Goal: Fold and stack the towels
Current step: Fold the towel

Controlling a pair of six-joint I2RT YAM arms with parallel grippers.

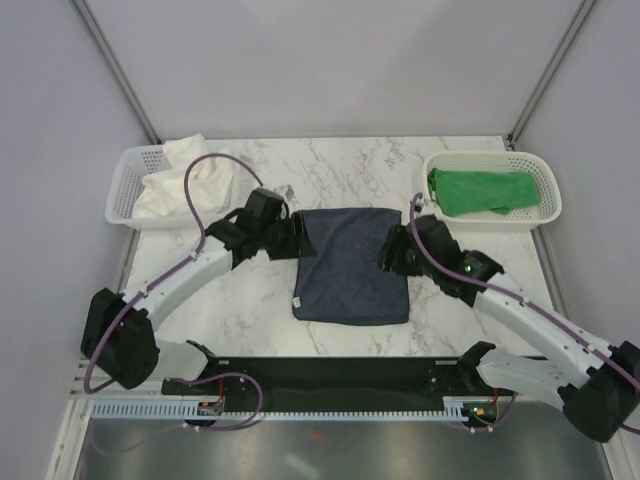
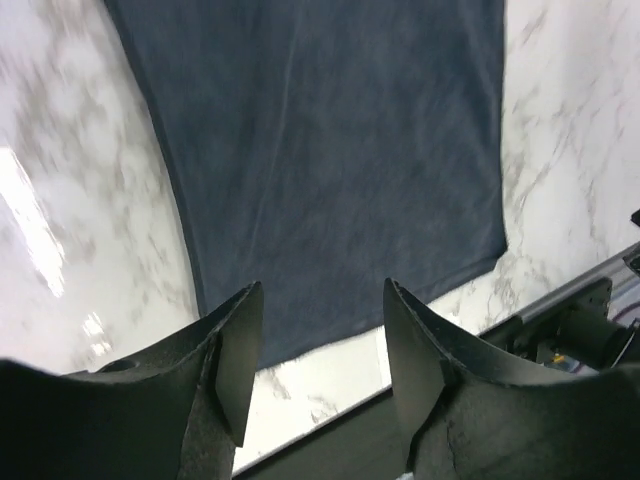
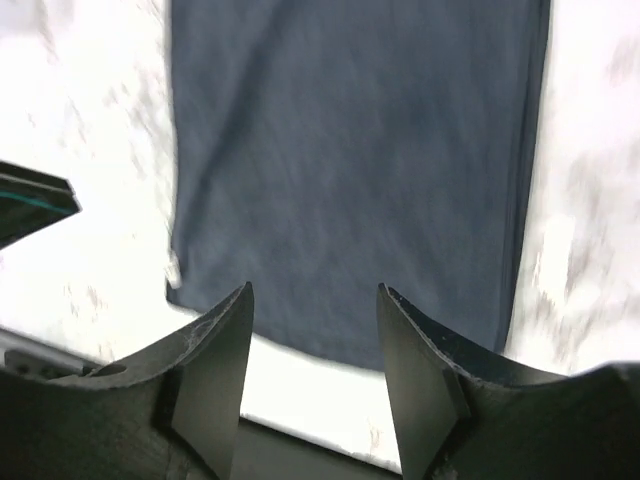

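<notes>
Arm bases (image 1: pixel 120 345) at near edge, seen from above; beyond, navy towel (image 1: pixel 350 265) folded flat mid-surface (image 1: pixel 450 325). Left end effector (image 1: pixel 297 238) at its far-left corner, right end effector (image 1: pixel 385 255) at its right edge. Cream towel (image 1: pixel 175 185) heaped in far-left basket (image 1: pixel 120 200); green towel (image 1: pixel 480 192) in far-right basket (image 1: pixel 548 180).

Left wrist: fingers (image 2: pixel 235 350) parted, holding nothing, above navy cloth.

Right wrist: fingers (image 3: pixel 215 360) likewise parted, empty, over same towel.

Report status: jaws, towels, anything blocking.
Both jaws open, empty. Navy towel flat, centre. Green towel in right basket, cream towel in left basket. Nothing blocking.
</notes>
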